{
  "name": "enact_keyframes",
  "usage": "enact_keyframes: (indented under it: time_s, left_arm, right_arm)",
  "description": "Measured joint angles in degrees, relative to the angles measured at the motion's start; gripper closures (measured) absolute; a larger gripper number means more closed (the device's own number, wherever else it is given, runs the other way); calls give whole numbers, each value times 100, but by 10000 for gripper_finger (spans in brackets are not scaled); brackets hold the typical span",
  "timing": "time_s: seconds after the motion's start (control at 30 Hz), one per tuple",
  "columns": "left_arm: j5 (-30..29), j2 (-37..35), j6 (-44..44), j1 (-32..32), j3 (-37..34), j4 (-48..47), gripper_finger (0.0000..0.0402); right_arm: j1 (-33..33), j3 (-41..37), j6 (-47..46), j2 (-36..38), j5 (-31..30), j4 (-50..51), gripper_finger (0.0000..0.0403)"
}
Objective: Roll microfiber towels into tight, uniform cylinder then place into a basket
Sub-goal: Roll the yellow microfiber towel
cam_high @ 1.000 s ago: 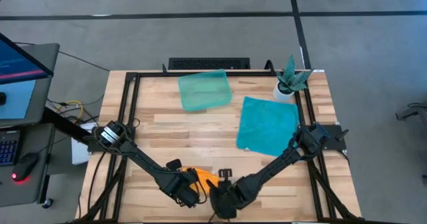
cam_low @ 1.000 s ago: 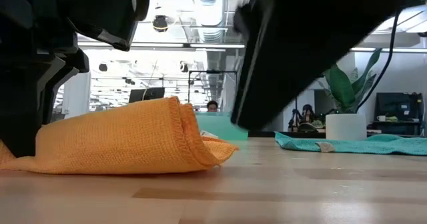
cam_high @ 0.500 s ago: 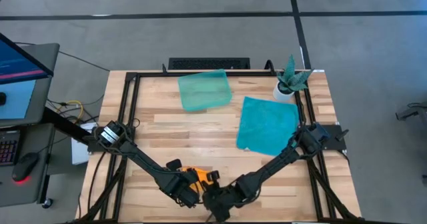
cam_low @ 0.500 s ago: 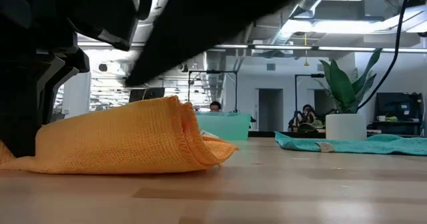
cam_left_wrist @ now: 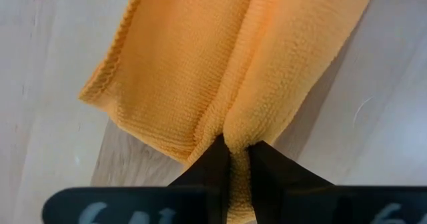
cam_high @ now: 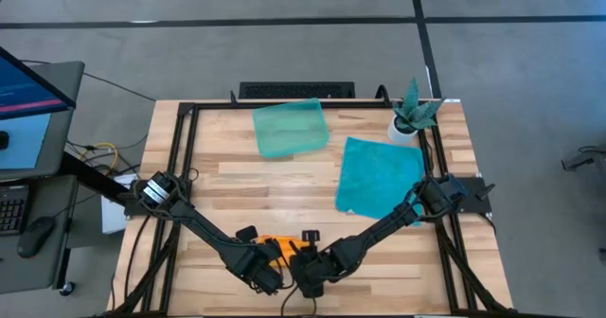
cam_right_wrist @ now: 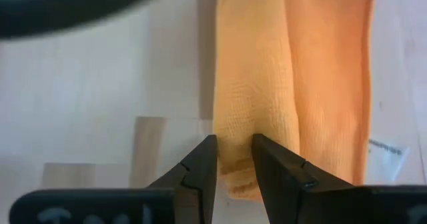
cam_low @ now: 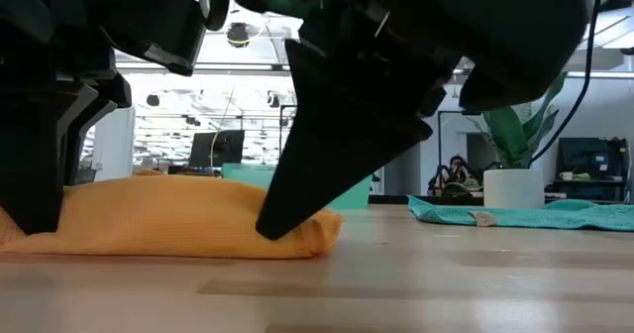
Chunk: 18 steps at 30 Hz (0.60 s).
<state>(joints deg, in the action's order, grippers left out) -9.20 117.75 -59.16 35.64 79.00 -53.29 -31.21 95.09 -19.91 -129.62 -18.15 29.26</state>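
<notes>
Low view: bright orange microfiber towel (cam_low: 188,217), humped a moment ago, now flattened on wooden tabletop (cam_low: 416,283); right hand (cam_right_wrist: 232,159) lowered, still part open, at one end, left hand (cam_left_wrist: 239,159) clamping other. Ready for rolling.

Two towels: one orange (cam_high: 276,250), one teal (cam_high: 381,177). One basket (cam_high: 290,128) and one potted plant (cam_high: 411,115). Two arms, each with one claw: left (cam_high: 268,278), right (cam_high: 305,278).
</notes>
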Motion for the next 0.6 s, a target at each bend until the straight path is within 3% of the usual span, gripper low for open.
enact_keyframes:
  time_s: [0.37, 0.6]
  left_arm:
    - [-128, 7, 99, 2, -7, 25, 344]
    - [-224, 17, 107, 4, -11, 23, 304]
  right_arm:
    - [161, 0, -281, 0, -3, 272, 282]
    - [208, 0, -323, 0, 4, 370, 282]
